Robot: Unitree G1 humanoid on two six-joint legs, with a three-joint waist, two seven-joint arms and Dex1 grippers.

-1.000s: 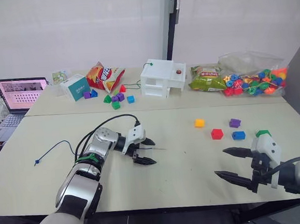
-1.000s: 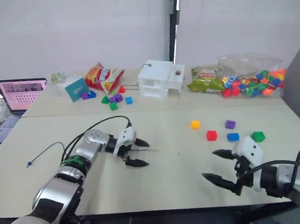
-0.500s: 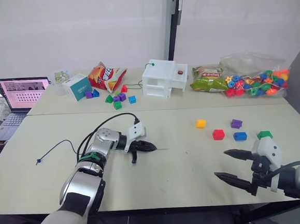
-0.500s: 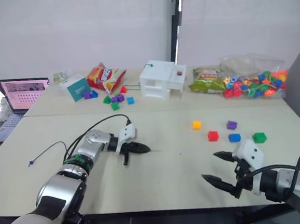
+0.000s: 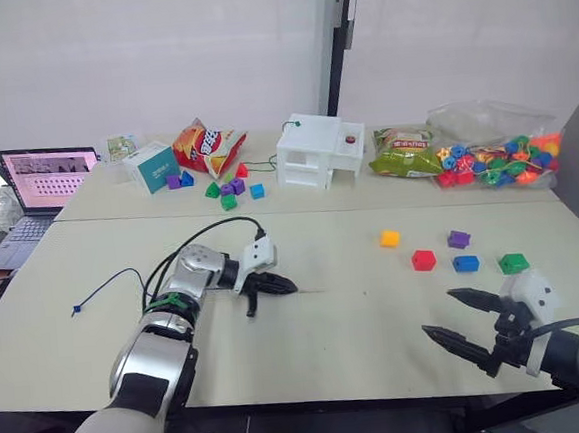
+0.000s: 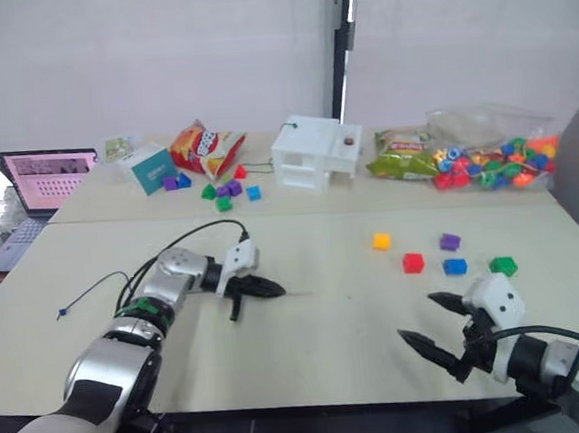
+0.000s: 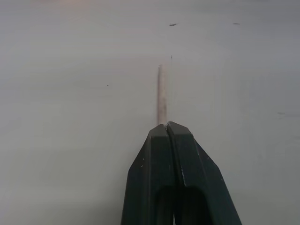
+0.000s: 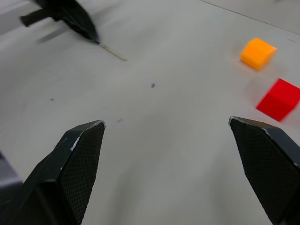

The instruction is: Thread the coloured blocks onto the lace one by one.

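Lace (image 7: 161,96): limp; stiff tip pinched in your closed left gripper (image 5: 287,288). Right gripper (image 5: 466,320) gapes empty; blocks (image 5: 423,259) light.

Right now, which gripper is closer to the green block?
The right. The right gripper, fingers open, sits just in front of the green block at the table's right side. The left gripper, shut on the lace, is far across the table to the block's left.
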